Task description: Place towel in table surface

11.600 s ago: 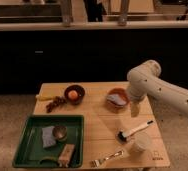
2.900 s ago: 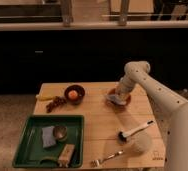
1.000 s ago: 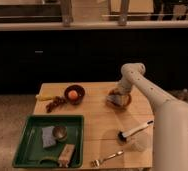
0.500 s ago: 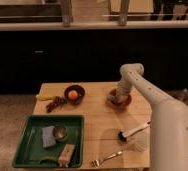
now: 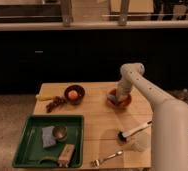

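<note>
1. Camera view: the towel (image 5: 112,96) lies bunched, grey-blue, inside the red bowl (image 5: 126,102) on the counter (image 5: 101,121).
2. The claw (image 5: 118,94) is down in that bowl, at the cloth. I cannot tell whether it is wide, narrow or holding.
3. The cloth looks soft, light and limp, so it will probably drape and may snag the bowl's rim.
4. The best hold is likely a raised fold near the bowl's middle.

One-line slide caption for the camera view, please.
Gripper inside the red bowl with the towel, rear right of the wooden table; green tray front left.
</note>
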Robot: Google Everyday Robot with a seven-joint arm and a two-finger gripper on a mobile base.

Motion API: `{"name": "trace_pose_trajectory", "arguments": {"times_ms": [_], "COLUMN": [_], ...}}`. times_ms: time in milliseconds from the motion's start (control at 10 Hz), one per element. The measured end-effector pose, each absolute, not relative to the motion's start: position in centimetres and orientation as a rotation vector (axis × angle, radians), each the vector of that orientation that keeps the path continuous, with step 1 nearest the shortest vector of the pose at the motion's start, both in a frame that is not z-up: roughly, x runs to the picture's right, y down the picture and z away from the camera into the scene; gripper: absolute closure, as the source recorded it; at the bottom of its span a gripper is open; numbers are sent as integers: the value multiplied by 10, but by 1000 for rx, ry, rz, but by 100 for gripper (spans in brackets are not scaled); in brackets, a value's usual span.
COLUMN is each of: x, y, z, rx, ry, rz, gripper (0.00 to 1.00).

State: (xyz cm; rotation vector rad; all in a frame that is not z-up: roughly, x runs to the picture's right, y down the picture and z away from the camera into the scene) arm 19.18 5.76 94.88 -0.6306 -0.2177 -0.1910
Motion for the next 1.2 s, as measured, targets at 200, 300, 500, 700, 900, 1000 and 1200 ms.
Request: {"name": "trace_pose_trajectory", "arguments": {"times_ms": [200, 300, 500, 700, 900, 1000, 1200], "x": [189, 188, 185, 179, 174, 171, 166], "y": [54, 51, 44, 36, 34, 32, 28], "z": [943, 939, 930, 917, 911, 906, 898], "rx": [-621, -612, -595, -578, -570, -564, -554], "ry": [-220, -221, -221, -219, -211, -203, -187], "rz": [-196, -199, -205, -214, -222, -227, -235], "gripper": [100, 100, 100, 100, 100, 100, 100]}}
